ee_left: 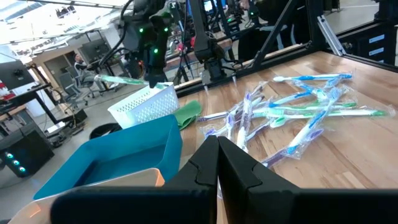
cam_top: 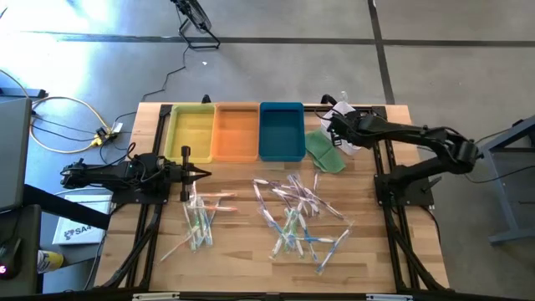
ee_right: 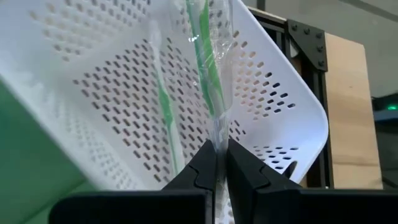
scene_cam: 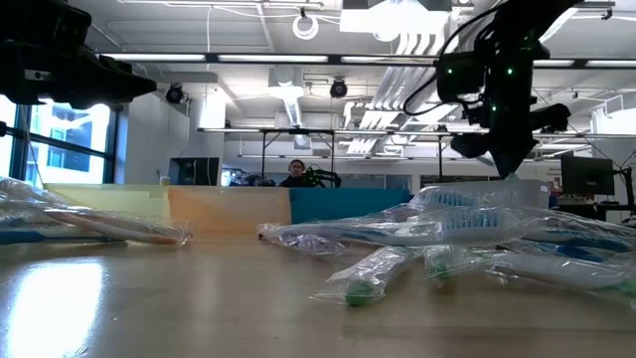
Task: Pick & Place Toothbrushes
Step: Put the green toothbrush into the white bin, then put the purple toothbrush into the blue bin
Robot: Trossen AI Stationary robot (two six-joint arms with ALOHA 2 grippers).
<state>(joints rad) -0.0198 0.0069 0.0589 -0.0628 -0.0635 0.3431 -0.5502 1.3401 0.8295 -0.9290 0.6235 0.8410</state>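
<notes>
Right wrist view: your right gripper [ee_right: 216, 154] is clamped on a green toothbrush [ee_right: 205, 62], its long axis pointing straight out over the white basket [ee_right: 112, 81].

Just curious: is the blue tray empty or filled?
Empty: the blue tray shows its bare bottom from above; the toothbrushes lie on the table.

Only one thing has letters on it. A white box [cam_top: 77, 229] on the floor left of the worktop [cam_top: 242, 242] shows dark letters that look like "SA". The other letters cannot be read.
</notes>
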